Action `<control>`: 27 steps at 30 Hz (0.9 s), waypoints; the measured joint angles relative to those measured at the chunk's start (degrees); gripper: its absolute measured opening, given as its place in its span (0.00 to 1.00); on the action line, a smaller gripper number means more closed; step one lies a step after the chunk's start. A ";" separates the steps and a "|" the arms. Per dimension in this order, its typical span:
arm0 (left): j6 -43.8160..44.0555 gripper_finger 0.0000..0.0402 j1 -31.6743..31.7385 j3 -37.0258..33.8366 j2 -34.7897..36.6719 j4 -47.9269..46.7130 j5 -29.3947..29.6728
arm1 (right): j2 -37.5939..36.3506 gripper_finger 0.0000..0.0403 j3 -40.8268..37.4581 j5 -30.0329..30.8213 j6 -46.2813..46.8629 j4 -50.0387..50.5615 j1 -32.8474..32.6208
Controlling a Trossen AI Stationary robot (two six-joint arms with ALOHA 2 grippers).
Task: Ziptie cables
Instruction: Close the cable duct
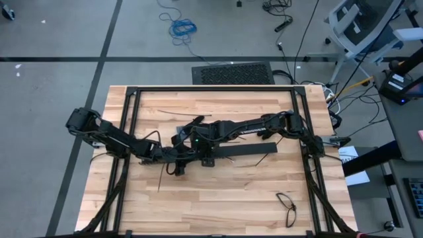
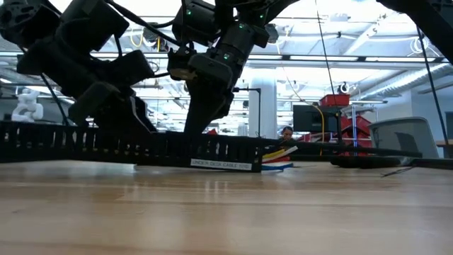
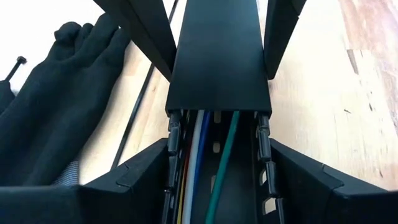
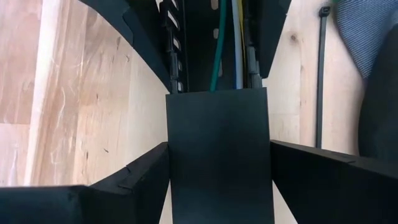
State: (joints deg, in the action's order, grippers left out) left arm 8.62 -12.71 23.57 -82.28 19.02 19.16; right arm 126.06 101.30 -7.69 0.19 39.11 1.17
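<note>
Left gripper [image 1: 180, 160] has its fingers [image 3: 124, 186] straddling the slotted black tray [image 3: 217, 68], closing narrow on its walls, with the cables [image 3: 200, 155] running right between them. Right gripper [image 1: 206, 147] clamps the tray's lid [image 4: 217, 155] between its fingers [image 4: 323, 180]. I'd keep both grips square so nothing pinches.

You see 2 dark arms meeting mid-table over a long black bar [image 1: 241, 151]; a loose black cable loop [image 1: 287, 203] lies near the table's [image 1: 218, 198] front-right corner.

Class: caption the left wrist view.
Coloured cables run under the black cover of a slotted duct, flanked by gripper fingers.
</note>
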 joint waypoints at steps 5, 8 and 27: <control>0.09 0.62 0.00 0.00 -1.32 1.26 0.24 | 0.07 0.62 -0.11 0.03 -0.75 -0.12 -0.11; 0.07 0.62 -0.02 0.00 -1.65 1.96 0.24 | 0.07 0.62 -0.13 -1.20 -0.84 -0.27 -0.11; -0.63 0.62 3.61 -0.09 -1.77 5.56 -0.52 | 0.11 0.62 -0.22 -2.09 -0.69 -4.06 0.07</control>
State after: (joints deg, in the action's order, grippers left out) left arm 7.99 -9.10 23.49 -84.05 24.58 18.63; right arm 126.17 101.08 -9.78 -0.49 35.05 1.23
